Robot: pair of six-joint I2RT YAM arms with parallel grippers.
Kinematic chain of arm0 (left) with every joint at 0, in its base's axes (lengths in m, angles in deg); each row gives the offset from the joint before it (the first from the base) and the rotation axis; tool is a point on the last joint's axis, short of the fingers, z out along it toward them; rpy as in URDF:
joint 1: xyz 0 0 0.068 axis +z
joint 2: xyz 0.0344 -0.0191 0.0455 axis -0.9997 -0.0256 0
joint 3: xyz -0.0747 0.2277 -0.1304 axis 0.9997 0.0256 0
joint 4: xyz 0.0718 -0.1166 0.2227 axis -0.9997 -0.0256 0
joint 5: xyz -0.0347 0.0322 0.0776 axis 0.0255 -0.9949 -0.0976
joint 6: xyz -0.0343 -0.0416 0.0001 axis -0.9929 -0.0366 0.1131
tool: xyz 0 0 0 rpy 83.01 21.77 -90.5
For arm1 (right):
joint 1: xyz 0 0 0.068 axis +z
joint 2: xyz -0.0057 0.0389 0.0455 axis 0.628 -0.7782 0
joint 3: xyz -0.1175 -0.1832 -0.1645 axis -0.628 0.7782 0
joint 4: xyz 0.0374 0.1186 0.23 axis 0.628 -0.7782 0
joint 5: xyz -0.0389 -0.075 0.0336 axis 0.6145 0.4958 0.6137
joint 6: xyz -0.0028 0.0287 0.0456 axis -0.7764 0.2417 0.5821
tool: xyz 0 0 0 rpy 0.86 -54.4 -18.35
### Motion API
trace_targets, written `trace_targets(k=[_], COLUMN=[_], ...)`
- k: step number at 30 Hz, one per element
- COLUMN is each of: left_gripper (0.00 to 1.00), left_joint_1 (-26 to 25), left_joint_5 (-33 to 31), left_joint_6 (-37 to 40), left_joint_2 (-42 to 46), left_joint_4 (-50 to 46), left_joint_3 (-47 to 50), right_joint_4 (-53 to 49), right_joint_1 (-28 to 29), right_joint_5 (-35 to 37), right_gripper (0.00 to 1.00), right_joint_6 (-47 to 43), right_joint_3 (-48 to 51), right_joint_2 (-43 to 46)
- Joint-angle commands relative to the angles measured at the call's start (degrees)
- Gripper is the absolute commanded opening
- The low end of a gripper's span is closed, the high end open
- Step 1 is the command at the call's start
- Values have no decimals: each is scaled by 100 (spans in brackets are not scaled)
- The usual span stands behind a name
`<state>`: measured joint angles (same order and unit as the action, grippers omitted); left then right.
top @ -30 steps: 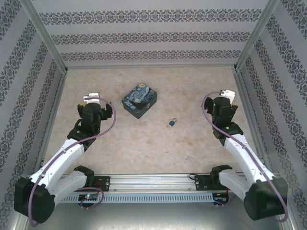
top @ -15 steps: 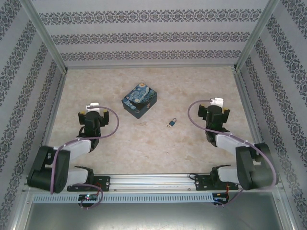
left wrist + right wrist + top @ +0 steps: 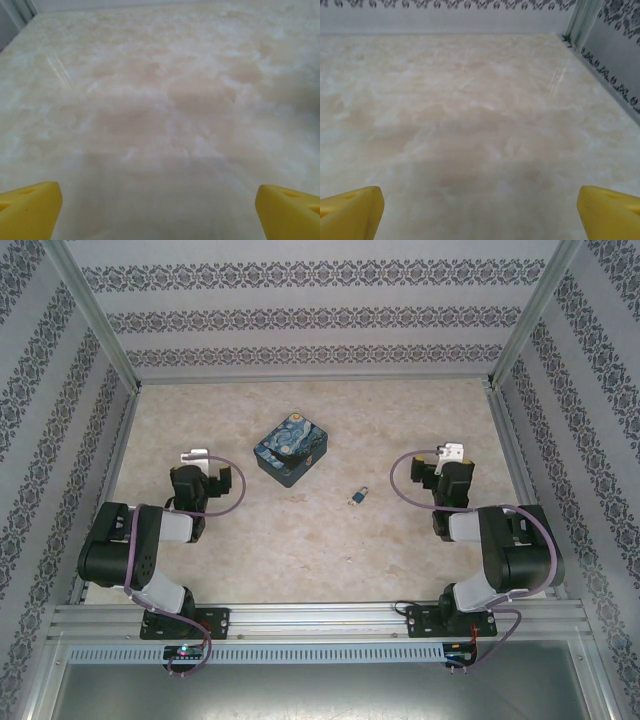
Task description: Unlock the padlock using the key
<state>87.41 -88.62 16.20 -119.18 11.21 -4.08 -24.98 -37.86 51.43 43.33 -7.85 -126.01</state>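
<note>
The tiny blue padlock (image 3: 357,497) lies on the marbled table (image 3: 300,550) near its middle, just beside the painted tin box (image 3: 291,448) and well apart from the left gripper (image 3: 193,456) and right gripper (image 3: 452,453), each with its yellow fingertips (image 3: 30,202) spread wide over bare tabletop.

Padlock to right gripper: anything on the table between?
No: top external view shows bare tabletop between padlock and right gripper, apart from that arm's purple cable looping over it.
</note>
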Motion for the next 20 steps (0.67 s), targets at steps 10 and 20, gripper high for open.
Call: trace_targets(k=[10, 20], left_gripper=[99, 100], left_joint_1=[121, 121], left_joint_5=[497, 497], left_joint_6=[-74, -67], left_joint_2=[-14, -16], left_joint_4=[-29, -33], left_joint_3=[-138, -139], right_joint_4=[116, 42], right_joint_1=[94, -34], right_joint_5=[-230, -710], right_gripper=[98, 98], right_joint_6=[29, 10], right_joint_3=[-37, -65], right_joint_2=[91, 111])
